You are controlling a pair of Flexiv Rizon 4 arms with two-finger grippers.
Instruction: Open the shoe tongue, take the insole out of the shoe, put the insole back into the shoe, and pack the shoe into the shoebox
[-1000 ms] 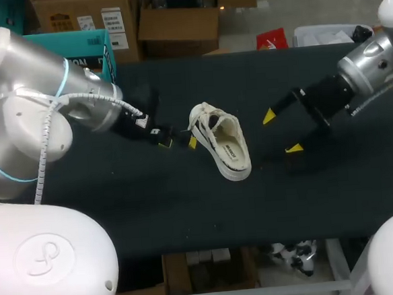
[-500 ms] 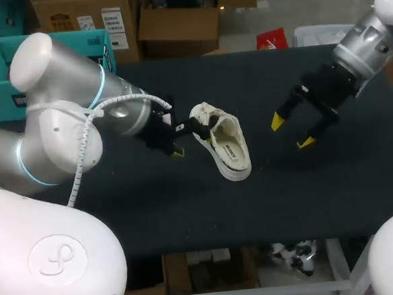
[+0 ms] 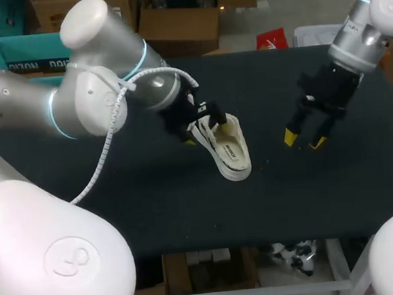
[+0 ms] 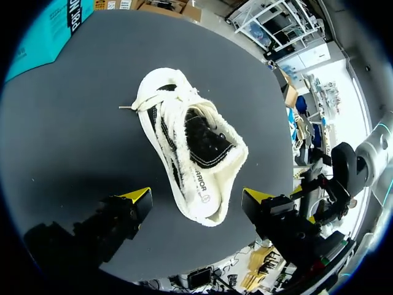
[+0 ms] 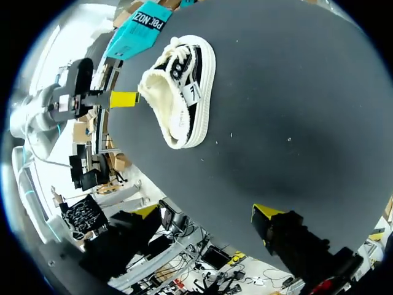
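A white shoe (image 3: pixel 227 149) with black side panels stands on its sole in the middle of the black table (image 3: pixel 154 211). In the left wrist view the shoe (image 4: pixel 196 147) shows its fleecy opening and its loose laces. My left gripper (image 3: pixel 196 126) hovers over the shoe's laced end, and its open fingers (image 4: pixel 198 198) straddle the shoe without touching it. My right gripper (image 3: pixel 303 140) hangs open to the right of the shoe, pointing down at bare table. In the right wrist view the shoe (image 5: pixel 178 92) lies well ahead of that gripper (image 5: pixel 206 214).
A teal shoebox (image 3: pixel 21 55) stands at the table's far left corner, behind my left arm. It also shows in the left wrist view beyond the shoe, as the teal box (image 4: pixel 43 31). Bare table lies in front of the shoe and to its right.
My left arm has swung right, from beside the shoe's laced end to over it. My right gripper has turned downward and shifted slightly right. The shoe has not moved.
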